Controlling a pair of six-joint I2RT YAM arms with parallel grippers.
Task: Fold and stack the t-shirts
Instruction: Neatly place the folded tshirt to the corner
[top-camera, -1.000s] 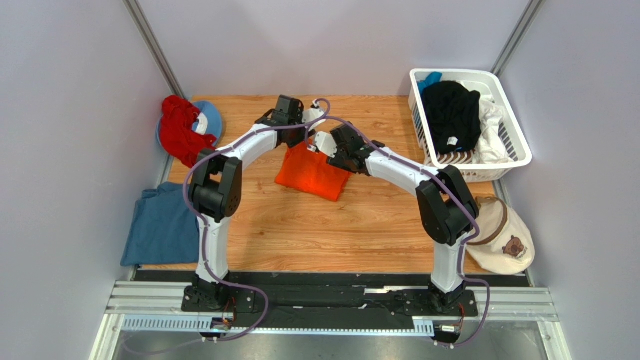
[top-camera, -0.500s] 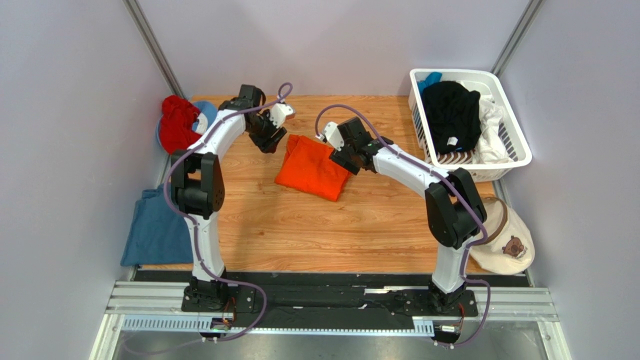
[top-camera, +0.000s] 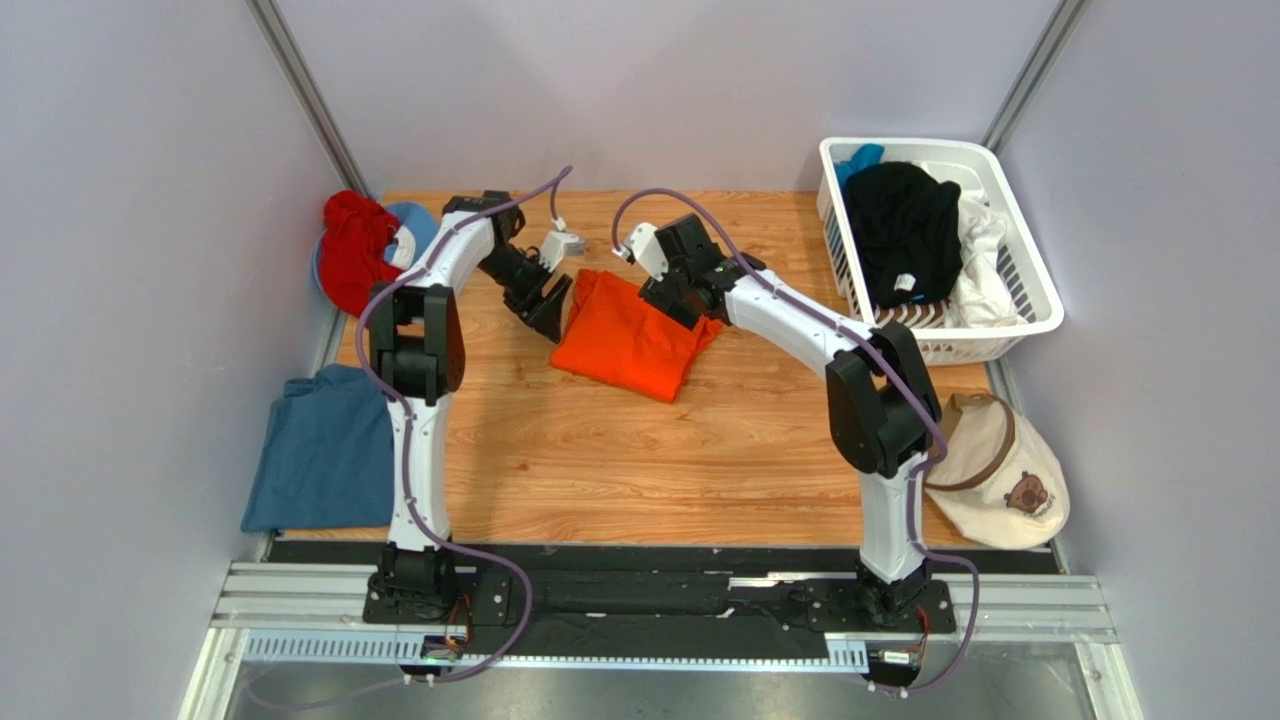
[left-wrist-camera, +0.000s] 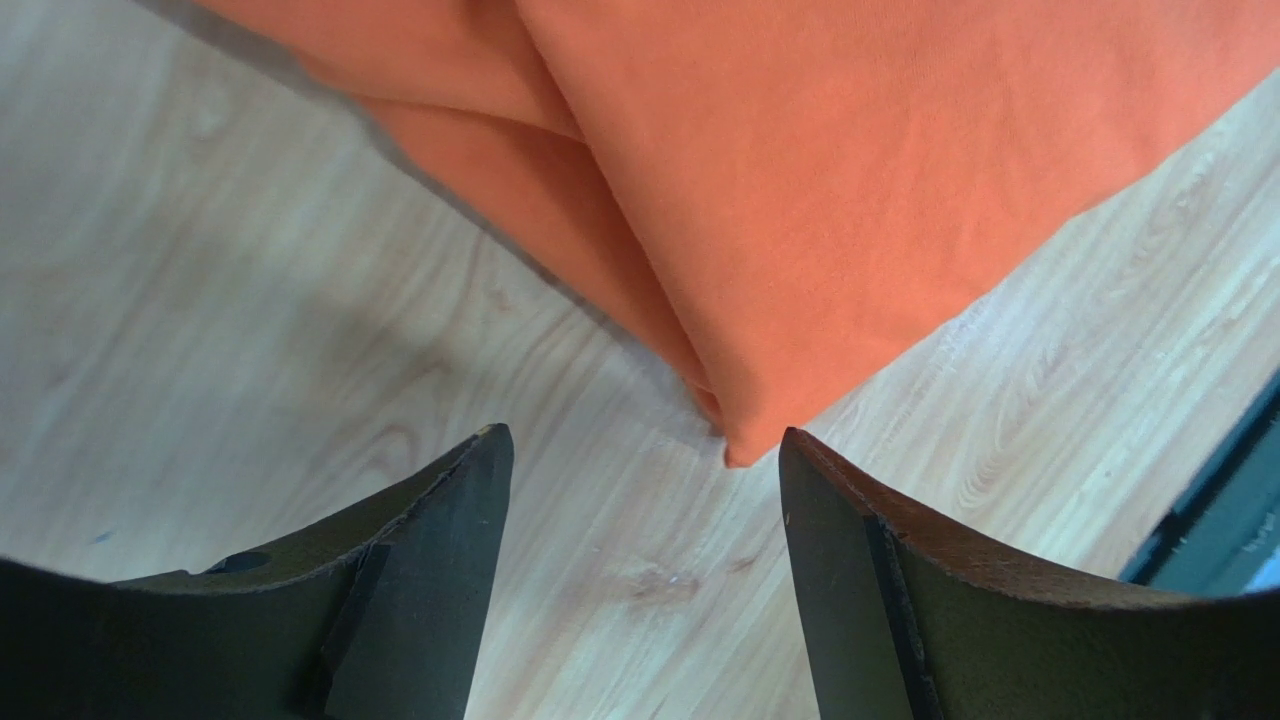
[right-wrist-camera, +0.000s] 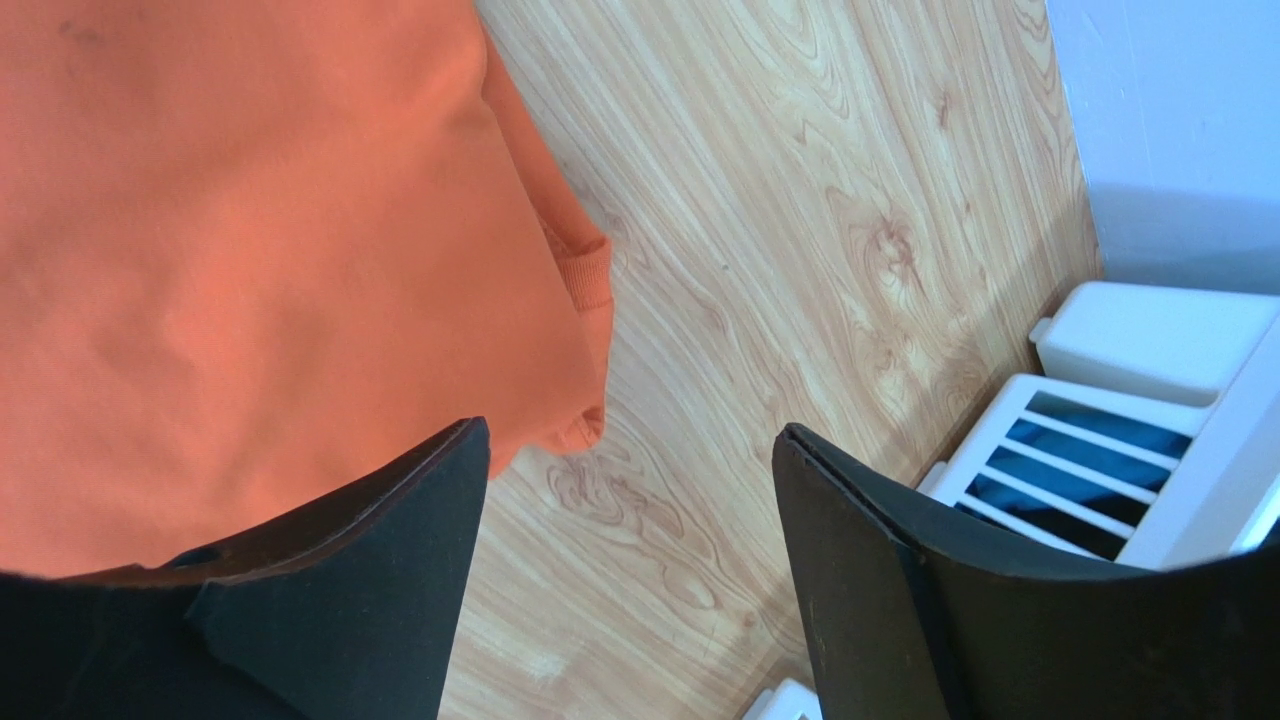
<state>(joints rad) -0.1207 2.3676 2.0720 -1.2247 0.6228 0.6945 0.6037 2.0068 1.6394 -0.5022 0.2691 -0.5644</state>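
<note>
— What's on the left?
— A blue t-shirt at the tabletop's near-left edge. The left hand is released and empty, over the orange t-shirt's left corner.
— And to the right?
— The orange t-shirt lies folded mid-tabletop, with the right hand released above its right edge. A black t-shirt and a white t-shirt fill the far-right basket.

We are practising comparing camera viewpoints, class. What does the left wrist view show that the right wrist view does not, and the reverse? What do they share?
Only the left wrist view: a folded corner of the orange shirt pointing toward the open left gripper. Only the right wrist view: the shirt's hem, the white basket, the wall, the open right gripper. Both: the shirt lying on the wooden table, held by neither.
</note>
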